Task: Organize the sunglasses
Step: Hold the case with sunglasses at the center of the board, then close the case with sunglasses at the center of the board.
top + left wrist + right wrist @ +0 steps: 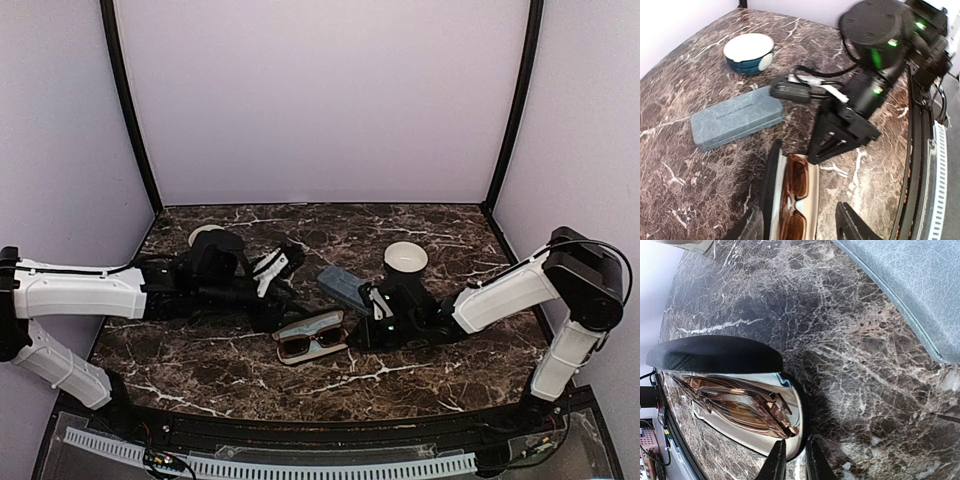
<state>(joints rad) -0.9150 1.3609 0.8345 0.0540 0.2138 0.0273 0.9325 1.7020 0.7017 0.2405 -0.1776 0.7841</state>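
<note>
1. Near the middle of the marble table (430,370): one pair of sunglasses (312,340), folded, brownish lenses up, lying inside an open case (771,185) with a black lid and a pale lining.
2. Just far and right of the open case: a shut blue-grey case (343,288), flat on the table.
3. Left claw (799,212): wide, with one finger on either side of the open case's left end in the wrist view. Not touching it.
4. Right claw (794,460): narrow, pinched on the pale rim at the open case's right end.
5. Far of the right claw: a white bowl (406,258), dark blue outside. Farther left, beyond the left arm: a white mug (205,237).
</note>
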